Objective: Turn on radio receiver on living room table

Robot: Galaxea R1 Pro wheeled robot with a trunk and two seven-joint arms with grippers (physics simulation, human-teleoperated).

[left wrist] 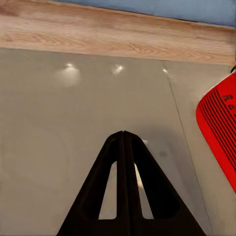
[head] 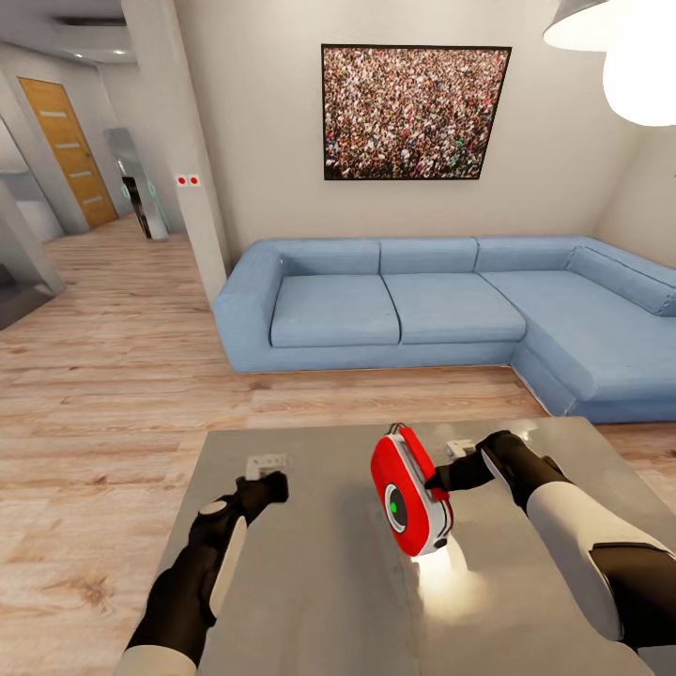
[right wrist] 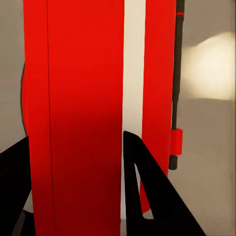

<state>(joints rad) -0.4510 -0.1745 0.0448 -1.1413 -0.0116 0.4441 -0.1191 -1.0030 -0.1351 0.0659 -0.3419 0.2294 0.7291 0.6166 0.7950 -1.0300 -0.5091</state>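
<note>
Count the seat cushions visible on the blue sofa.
3: two side by side on the sofa along the back wall under the framed picture, one on the section at right. More may sit beyond the frame edge.

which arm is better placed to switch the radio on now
Left, probably. The right tool already clamps the radio upright above the table, dial facing left. The left tool is shut, free and beside it.
</note>
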